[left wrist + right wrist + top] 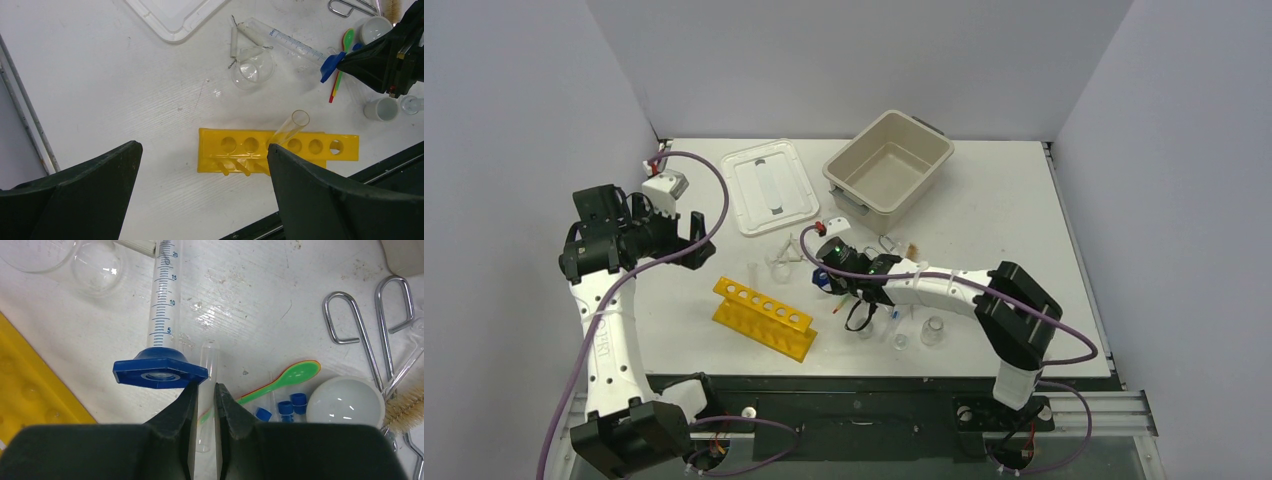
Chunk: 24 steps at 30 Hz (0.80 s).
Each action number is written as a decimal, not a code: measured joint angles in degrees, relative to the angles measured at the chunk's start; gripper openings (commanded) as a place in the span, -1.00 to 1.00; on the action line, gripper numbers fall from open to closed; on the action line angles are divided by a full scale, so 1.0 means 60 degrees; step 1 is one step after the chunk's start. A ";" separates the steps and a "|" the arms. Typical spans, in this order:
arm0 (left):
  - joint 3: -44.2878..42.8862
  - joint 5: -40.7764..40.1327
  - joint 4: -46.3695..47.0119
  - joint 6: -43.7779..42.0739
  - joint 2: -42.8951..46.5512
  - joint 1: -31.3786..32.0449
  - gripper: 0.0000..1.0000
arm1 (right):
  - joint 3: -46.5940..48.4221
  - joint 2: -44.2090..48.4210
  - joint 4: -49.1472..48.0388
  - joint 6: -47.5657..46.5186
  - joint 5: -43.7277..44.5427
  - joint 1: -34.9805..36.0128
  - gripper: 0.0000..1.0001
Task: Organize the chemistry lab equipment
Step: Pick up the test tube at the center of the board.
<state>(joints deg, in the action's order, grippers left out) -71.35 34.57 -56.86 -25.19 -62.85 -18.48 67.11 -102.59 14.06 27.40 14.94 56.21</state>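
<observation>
Blue-based measuring cylinder sits clamped between the right jaws, a clear test tube just beneath them. Left jaws stand wide apart.

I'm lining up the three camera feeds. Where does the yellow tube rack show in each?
Top external: the yellow tube rack lies near the front edge, left of centre.
Left wrist: the rack is at lower centre, lying crosswise.
Right wrist: only a yellow corner shows at the left edge.
Shared landmark: the blue-based graduated cylinder, clear in both wrist views but unclear from above.
</observation>
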 measured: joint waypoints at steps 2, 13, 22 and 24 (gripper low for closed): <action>0.0000 0.0040 0.0000 -0.0004 0.0055 0.0000 0.93 | 0.0007 0.0084 0.0026 -0.0029 -0.0004 -0.0011 -1.00; 0.0058 0.0040 0.0004 -0.0124 0.0171 0.0000 0.93 | 0.0514 -0.1326 0.0124 0.0058 -0.0157 -0.0058 -1.00; 0.0058 0.0040 0.0004 -0.0135 0.0171 0.0000 0.93 | 0.0958 -0.1712 0.0022 0.0087 -0.0186 -0.0124 -0.33; 0.0058 0.0040 0.0004 -0.0135 0.0171 0.0000 0.93 | 0.0911 -0.1770 -0.0007 0.0095 -0.0226 -0.0131 -0.27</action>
<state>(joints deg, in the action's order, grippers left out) -71.00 34.81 -56.84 -26.00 -61.82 -18.48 72.58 -113.21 14.02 27.97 13.58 55.42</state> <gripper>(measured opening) 0.968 0.321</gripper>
